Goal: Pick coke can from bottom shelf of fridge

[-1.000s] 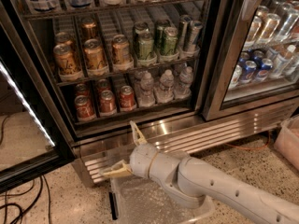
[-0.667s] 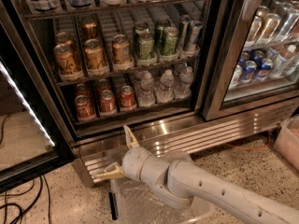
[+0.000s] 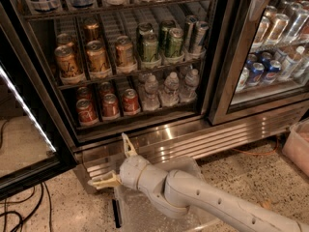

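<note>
The fridge (image 3: pixel 222 57) stands open on its left side. Its bottom shelf (image 3: pixel 137 117) holds red coke cans at the left front: one (image 3: pixel 87 111), one (image 3: pixel 110 106) and one (image 3: pixel 130 101), with more behind. My gripper (image 3: pixel 115 163) is open and empty, low in front of the fridge's ribbed steel base (image 3: pixel 183 139), below and slightly right of the red cans. One finger (image 3: pixel 128 145) points up, the other (image 3: pixel 102 181) points left.
Small water bottles (image 3: pixel 169 88) fill the right of the bottom shelf. Gold-orange cans (image 3: pixel 96 57) and green cans (image 3: pixel 159 45) sit on the rack above. The open glass door (image 3: pixel 24 110) is at left. Cables (image 3: pixel 29 211) lie on the floor. A pink bin (image 3: pixel 297 146) stands at right.
My arm and gripper have shifted slightly left and a little lower in front of the steel base. The fingers stay spread. The cans have not moved.
</note>
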You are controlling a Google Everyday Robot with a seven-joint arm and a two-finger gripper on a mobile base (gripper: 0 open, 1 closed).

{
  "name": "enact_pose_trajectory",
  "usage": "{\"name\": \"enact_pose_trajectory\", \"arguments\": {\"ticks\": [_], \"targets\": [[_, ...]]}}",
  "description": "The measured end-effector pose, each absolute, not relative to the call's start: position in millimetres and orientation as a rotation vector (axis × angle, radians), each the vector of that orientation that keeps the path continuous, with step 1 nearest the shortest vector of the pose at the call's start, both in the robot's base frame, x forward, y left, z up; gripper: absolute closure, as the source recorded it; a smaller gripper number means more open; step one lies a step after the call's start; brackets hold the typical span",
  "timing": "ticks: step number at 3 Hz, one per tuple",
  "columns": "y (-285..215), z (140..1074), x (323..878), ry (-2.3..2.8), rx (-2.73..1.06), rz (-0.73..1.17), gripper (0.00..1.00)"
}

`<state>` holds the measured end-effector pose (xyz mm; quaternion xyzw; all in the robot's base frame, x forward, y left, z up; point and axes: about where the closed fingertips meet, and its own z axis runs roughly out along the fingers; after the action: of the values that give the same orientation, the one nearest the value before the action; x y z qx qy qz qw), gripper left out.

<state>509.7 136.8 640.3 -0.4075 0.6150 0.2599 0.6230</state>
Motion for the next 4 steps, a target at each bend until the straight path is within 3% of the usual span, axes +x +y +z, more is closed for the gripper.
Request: {"name": "enact_pose_trajectory", "arguments": {"ticks": [2,4], "targets": [[165,607,544,1.353,-0.887,0.549,0.00],[191,597,576,1.317,-0.856,0.417,0.39]]}}
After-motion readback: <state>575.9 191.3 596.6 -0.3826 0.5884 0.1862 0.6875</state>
